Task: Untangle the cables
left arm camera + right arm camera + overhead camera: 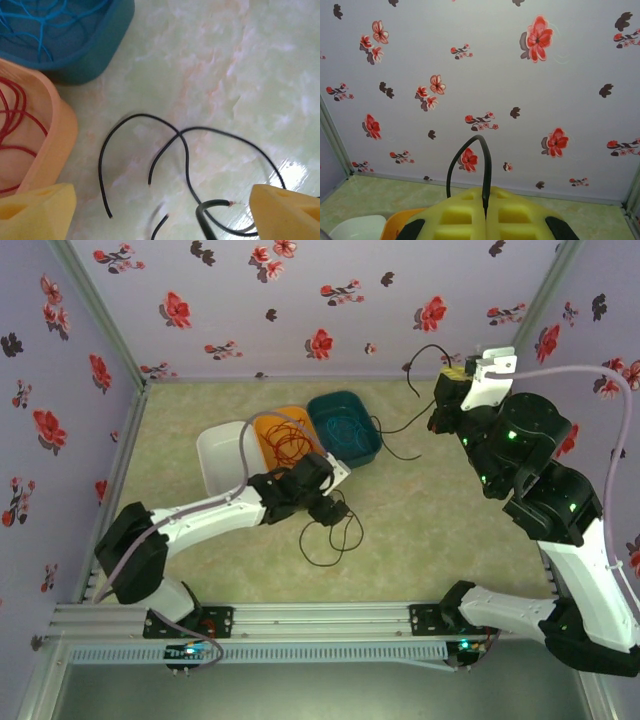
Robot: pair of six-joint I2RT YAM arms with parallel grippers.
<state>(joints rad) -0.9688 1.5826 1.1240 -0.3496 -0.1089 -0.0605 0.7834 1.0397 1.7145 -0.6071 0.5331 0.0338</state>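
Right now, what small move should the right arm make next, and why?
Probably swing the right gripper toward the white bin: it grips a black cable, the red cable is in the orange bin, the blue cable in the teal bin.

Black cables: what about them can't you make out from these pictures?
- Top view: the left arm covers part of the black cables on the table, hiding some crossings.
- Left wrist view: one black strand leaves the bottom edge beside the left fingers.
- Right wrist view: the held cable vanishes between the right fingers; its remainder is hidden.
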